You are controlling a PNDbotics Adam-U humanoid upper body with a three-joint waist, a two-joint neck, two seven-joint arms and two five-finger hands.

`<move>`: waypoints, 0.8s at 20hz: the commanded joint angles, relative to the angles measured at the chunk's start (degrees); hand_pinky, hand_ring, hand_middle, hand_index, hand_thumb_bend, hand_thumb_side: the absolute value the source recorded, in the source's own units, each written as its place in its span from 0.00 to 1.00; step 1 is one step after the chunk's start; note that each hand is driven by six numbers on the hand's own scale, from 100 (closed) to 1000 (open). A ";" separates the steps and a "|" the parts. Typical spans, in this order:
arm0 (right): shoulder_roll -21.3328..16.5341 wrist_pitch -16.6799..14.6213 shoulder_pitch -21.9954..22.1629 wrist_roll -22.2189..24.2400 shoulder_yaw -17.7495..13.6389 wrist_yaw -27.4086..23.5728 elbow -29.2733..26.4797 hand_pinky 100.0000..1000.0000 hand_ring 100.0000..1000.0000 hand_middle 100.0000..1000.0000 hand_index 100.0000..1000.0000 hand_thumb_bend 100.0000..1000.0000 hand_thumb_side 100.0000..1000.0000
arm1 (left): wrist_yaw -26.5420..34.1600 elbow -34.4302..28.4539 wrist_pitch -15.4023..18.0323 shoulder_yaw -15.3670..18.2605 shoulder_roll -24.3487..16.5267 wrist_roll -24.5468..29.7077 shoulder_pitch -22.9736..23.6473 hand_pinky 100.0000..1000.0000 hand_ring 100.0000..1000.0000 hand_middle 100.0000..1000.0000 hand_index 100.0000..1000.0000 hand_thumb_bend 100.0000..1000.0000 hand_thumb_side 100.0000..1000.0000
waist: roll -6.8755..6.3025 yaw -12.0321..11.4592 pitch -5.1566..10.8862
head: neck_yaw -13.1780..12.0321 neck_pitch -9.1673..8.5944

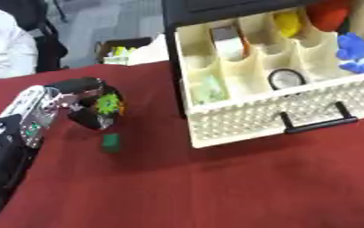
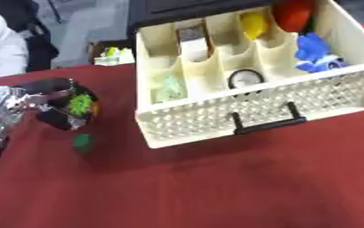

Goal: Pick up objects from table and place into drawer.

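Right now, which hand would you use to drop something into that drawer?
Probably the left hand: it already curls round a green toy, left of the open drawer. No right hand shows.

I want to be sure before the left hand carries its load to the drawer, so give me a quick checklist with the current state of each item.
1. Left hand curled round the green and orange object: ok.
2. Cream plastic lattice drawer pulled open: ok.
3. Path across the red tablecloth to the drawer free: ok.
4. Room left in the front-left compartment holding the pale green item: cannot tell.
5. Small dark green block lying on the cloth, not picked up: not ok.
6. Right hand out of the way: cannot tell, not in view.
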State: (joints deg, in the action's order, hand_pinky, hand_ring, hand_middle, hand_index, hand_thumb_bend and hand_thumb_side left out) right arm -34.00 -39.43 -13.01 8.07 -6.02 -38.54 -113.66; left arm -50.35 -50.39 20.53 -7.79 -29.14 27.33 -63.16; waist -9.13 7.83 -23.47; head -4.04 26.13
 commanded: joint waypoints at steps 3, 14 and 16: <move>-1.89 0.21 0.11 -0.57 -0.82 -1.01 -0.94 0.79 0.73 0.71 0.78 0.00 1.00 | 2.08 -1.58 -0.29 0.04 -1.87 0.34 -1.34 0.00 0.11 0.30 0.77 0.00 0.17 | 0.74 -0.33 2.38 | 0.25 0.31; -3.04 1.35 1.13 -1.04 -0.83 -2.70 -0.94 0.79 0.73 0.71 0.78 0.00 1.00 | 12.74 -8.37 -0.72 -0.43 -1.55 3.63 -3.79 0.00 0.08 0.28 0.75 0.00 0.16 | 1.09 -1.53 5.30 | 2.26 2.86; -3.21 1.49 1.31 -1.09 -0.85 -3.02 -0.94 0.79 0.73 0.71 0.78 0.00 1.00 | 15.26 -10.46 -1.24 -0.74 -1.38 4.45 -4.34 0.00 0.08 0.28 0.75 0.00 0.16 | 1.13 -1.69 5.82 | 2.81 3.37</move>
State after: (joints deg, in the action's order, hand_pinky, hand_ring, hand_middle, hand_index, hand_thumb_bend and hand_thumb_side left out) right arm -35.24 -38.19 -11.52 7.09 -6.35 -40.93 -113.66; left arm -36.76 -58.73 19.48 -8.65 -29.14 31.24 -65.82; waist -8.64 6.23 -19.07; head -1.60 28.94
